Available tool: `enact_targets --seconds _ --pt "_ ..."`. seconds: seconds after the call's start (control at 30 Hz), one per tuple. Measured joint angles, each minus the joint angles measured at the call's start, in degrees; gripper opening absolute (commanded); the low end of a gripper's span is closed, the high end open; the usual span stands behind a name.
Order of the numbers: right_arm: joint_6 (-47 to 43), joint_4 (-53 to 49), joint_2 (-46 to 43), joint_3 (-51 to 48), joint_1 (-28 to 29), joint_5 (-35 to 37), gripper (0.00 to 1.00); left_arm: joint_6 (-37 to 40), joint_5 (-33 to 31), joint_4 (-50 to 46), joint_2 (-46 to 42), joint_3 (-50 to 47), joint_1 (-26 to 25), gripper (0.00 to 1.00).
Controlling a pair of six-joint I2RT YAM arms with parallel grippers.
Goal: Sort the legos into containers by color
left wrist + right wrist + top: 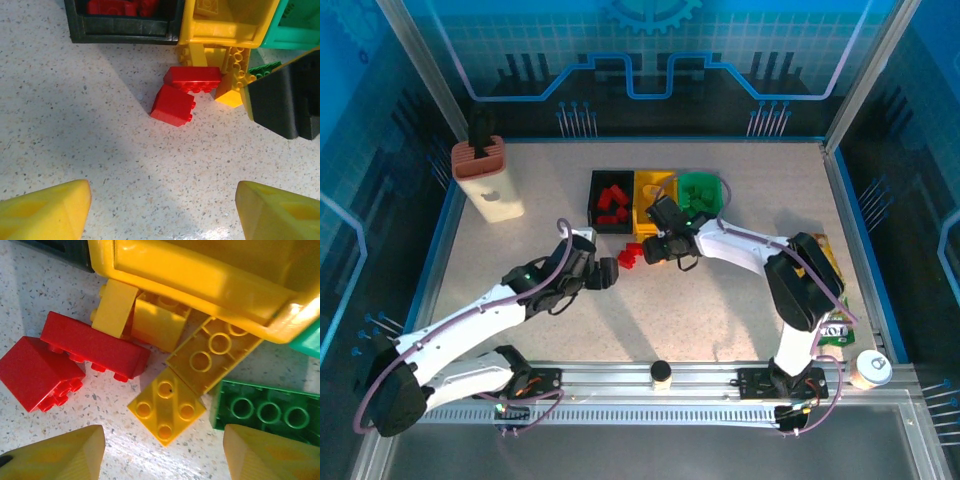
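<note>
Risk, yellow bin [200, 277]: my right claw [162, 455] works close against the bin's near wall. I judge a careless descent could shove or tip the bin.
Risk, claws: the right claw and my left claw [161, 212] both aim at the pile off the bin's near wall. They could knock together if I drive both in.
Risk, pile: the bricks lie touching, and some lean on the bin. Closing on one may drag along a wrong-coloured neighbour or flick it away.
Left claw: jaws wide apart, nothing between them. It hovers off the yellow bin's near side, toward the black bin [125, 31].
Right claw: jaws apart, clamped on nothing, just off the yellow bin's near wall.
Red bricks [192, 80]: two, touching, at the yellow bin's corner beside the black bin. They lie ahead of my left claw, centred on its gap, well clear of the tips.
Green brick [267, 410]: off the bin's corner nearest the green bin [295, 35], just ahead of the right claw's right-hand finger.
Yellow square brick [166, 406]: just off the bin's near wall, ahead of the right claw, centred on its gap, near the tips.
</note>
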Motion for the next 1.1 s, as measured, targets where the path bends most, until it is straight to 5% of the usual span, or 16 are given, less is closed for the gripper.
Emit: enact_targets --seconds 0.2,0.63,1.0,1.1 --pt "0.0 -1.8 5.0 4.0 0.9 1.2 0.60 -0.1 -0.6 -0.1 -1.0 -1.5 0.0 0.77" --pt "0.6 -4.1 7.0 4.4 2.1 3.6 0.31 -1.1 -1.7 -0.1 -1.4 -2.6 0.0 0.76" --pt "-0.3 -7.5 -1.4 5.3 3.4 6.8 0.31 -1.1 -2.1 -0.1 -3.5 -2.6 0.0 0.75" --pt "-0.9 -7.5 -3.0 6.3 3.4 7.2 0.47 -1.2 -2.1 -0.1 -4.2 -2.9 0.0 0.76"
